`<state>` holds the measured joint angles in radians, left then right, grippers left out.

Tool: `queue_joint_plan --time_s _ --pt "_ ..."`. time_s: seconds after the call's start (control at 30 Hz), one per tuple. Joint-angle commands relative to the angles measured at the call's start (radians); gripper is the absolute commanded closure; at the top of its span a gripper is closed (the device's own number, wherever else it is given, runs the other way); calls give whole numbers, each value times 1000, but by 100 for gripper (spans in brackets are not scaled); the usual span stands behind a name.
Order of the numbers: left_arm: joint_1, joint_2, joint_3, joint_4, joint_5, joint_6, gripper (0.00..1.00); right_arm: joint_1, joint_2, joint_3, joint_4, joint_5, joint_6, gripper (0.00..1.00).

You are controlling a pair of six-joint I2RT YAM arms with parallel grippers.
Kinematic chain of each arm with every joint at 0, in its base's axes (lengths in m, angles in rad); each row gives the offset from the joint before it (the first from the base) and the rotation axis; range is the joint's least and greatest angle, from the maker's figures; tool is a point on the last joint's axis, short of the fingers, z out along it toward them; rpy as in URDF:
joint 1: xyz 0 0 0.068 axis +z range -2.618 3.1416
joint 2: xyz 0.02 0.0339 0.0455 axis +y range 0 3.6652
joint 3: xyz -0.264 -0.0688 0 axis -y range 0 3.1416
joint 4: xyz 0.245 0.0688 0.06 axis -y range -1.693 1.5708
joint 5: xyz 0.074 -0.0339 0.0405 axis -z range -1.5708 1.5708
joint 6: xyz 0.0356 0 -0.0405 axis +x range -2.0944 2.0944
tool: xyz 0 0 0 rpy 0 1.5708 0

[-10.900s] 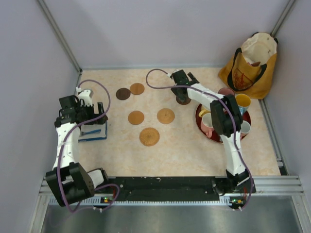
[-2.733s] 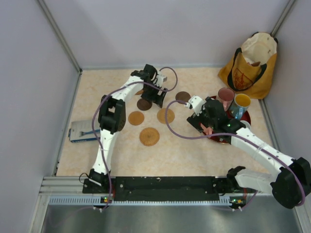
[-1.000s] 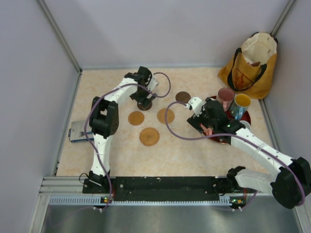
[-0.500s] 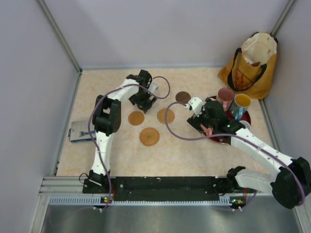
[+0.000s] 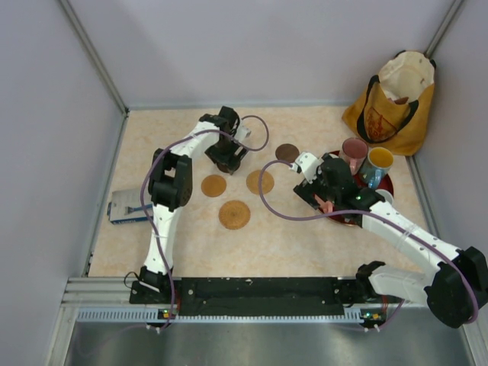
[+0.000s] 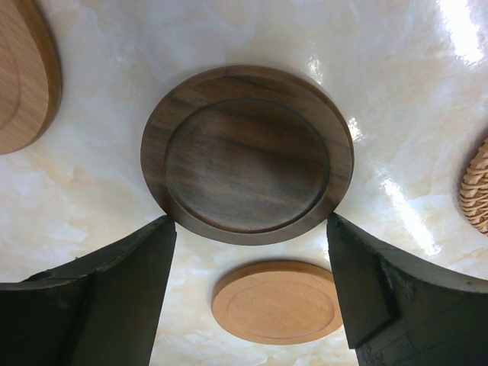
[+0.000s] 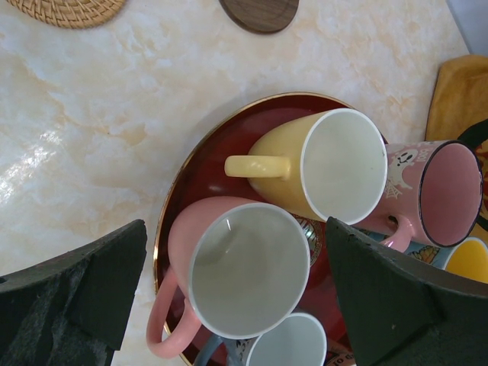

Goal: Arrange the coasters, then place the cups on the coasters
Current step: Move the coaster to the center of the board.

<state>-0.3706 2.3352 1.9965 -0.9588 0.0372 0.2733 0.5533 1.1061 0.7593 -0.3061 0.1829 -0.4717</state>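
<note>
A dark brown coaster [image 6: 246, 152] lies flat on the table under my left gripper [image 6: 252, 244], which is open with its jaws either side of the disc's near edge. A light tan coaster [image 6: 276, 301] lies on the near side, another tan coaster [image 6: 23, 72] at the left edge, and a woven coaster [image 6: 476, 187] at the right. From above, the left gripper [image 5: 226, 156] is at the back of the table. My right gripper [image 7: 236, 267] hangs open over a pink cup [image 7: 244, 278] in the red tray [image 7: 174, 206], next to a pale yellow cup [image 7: 335, 175].
The tray [image 5: 389, 183] also holds a second pink cup [image 7: 442, 191], a blue-grey cup [image 7: 286, 343] and a blue cup with yellow inside [image 5: 379, 160]. A yellow-orange bag [image 5: 393, 99] stands at the back right. Another dark coaster [image 5: 287, 151] and woven coasters [image 5: 260, 181] [image 5: 234, 214] lie mid-table.
The left gripper has moved a long way down and across to the dark coaster and its jaws have narrowed a little. The right arm has moved too.
</note>
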Motion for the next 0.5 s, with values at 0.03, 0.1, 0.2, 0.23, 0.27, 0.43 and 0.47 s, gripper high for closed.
queue_joint_plan --time_s 0.03,0.1,0.2,0.23,0.27,0.43,0.47 --pt "2 32 53 2 50 -25 19 -6 -9 2 30 4 -2 1" --pt "4 36 58 9 49 -28 19 -4 -11 2 30 7 -2 1" --pt "2 41 61 18 44 -34 19 -6 -8 2 30 6 -2 1" --pt "4 42 61 26 46 -36 19 -4 -8 2 30 6 -2 1" --pt "2 42 62 31 47 -39 19 -6 -8 2 30 4 -4 1" --pt "2 49 73 52 56 -49 19 -4 -5 2 32 7 -2 1" --pt "2 52 77 54 55 -51 19 -6 -6 2 30 9 -2 1"
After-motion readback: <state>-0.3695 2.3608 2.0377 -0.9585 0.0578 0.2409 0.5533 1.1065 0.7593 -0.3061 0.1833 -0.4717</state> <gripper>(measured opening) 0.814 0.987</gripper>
